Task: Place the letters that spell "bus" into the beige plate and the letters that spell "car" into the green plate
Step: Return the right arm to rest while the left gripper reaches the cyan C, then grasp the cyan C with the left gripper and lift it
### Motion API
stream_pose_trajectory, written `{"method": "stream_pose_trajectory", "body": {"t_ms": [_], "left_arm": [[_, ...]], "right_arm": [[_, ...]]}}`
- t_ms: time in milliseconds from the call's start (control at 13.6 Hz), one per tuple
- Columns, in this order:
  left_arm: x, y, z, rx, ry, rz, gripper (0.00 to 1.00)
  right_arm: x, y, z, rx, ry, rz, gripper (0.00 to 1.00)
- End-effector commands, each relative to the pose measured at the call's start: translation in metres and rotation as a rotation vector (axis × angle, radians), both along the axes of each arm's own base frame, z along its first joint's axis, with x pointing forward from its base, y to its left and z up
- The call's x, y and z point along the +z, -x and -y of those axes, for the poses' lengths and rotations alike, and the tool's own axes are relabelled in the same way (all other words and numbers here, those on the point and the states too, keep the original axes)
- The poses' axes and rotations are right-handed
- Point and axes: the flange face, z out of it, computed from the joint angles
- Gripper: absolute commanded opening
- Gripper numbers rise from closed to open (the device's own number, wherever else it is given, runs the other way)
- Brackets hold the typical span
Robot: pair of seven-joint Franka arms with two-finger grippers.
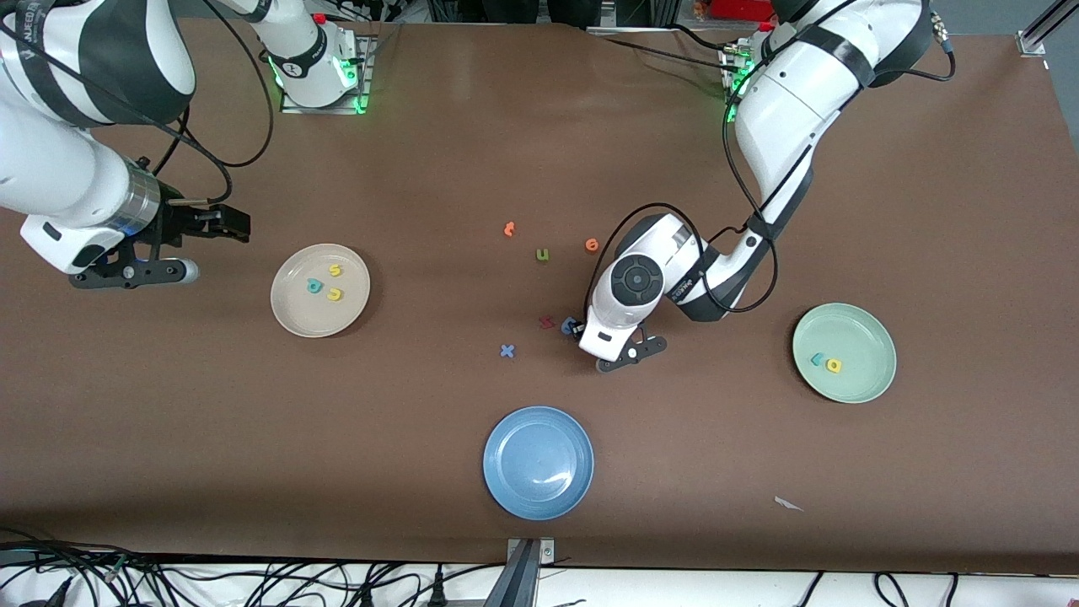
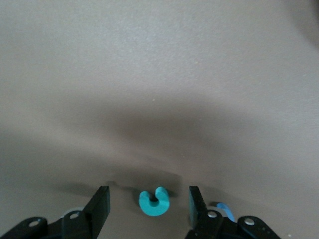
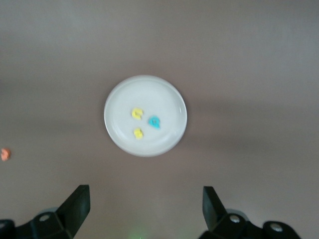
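In the front view, the beige plate (image 1: 291, 316) is sitting toward the right arm's end of the surface (image 1: 421, 152), holding the teal b (image 1: 314, 286), yellow s (image 1: 335, 271) and yellow u (image 1: 335, 294). The green plate (image 1: 872, 371) is lying toward the left arm's end, carrying the teal r (image 1: 817, 359) with the yellow a (image 1: 834, 365) touching it at about 4 o'clock. The blue plate (image 1: 506, 489) is resting nearest the camera. The left gripper (image 1: 582, 333) is reaching down at mid-surface beside a blue letter (image 1: 569, 324), with a maroon letter (image 1: 546, 321) just past it and a blue x (image 1: 507, 351) at roughly 8 o'clock of that pair. Farther from the camera, an orange t (image 1: 508, 228), an olive u (image 1: 542, 254) and another orange letter (image 1: 591, 244) are lying apart. The right gripper (image 1: 238, 223) is waiting in the air near the beige plate. In the left wrist view, the left gripper (image 2: 148, 206) is standing apart around the teal c (image 2: 153, 202), its fingers (image 2: 100, 204) not touching it; a blue scrap (image 2: 225, 209) is peeking out beside one finger. In the right wrist view, the right gripper (image 3: 144, 204) is hanging wide apart and empty, looking down on the beige plate (image 3: 117, 97) with its three letters; an orange letter (image 3: 5, 154) is showing at the edge.
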Motion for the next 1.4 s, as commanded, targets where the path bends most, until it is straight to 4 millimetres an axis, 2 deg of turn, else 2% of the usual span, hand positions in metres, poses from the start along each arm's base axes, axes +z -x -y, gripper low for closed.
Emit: {"method": "stream_pose_trajectory", "body": {"t_ms": [0, 147, 220, 367, 441, 808, 1322], "left_arm": [[0.001, -0.002, 0.002, 0.005, -0.019, -0.009, 0.64], [0.001, -0.001, 0.003, 0.003, -0.018, -0.009, 0.62], [0.001, 0.0, 0.005, 0.001, -0.019, -0.009, 0.6], [-0.002, 0.004, 0.01, -0.002, -0.019, -0.015, 0.57], [-0.005, 0.005, 0.01, 0.003, -0.022, -0.017, 0.56], [-0.014, 0.005, 0.007, 0.007, -0.048, -0.016, 0.49], [-0.017, 0.005, 0.006, 0.005, -0.054, -0.015, 0.35]], "right_arm": [[-0.001, 0.027, 0.028, -0.036, -0.018, 0.109, 1.0], [0.017, 0.034, 0.047, -0.057, -0.022, 0.13, 1.0], [0.03, 0.042, 0.048, -0.055, -0.019, 0.129, 1.0], [0.061, 0.039, 0.059, -0.072, -0.018, 0.13, 1.0], [0.063, 0.031, 0.072, -0.095, -0.023, 0.127, 1.0], [0.053, 0.035, 0.064, -0.112, -0.068, 0.138, 1.0], [0.057, 0.034, 0.065, -0.108, -0.061, 0.14, 1.0]]}}
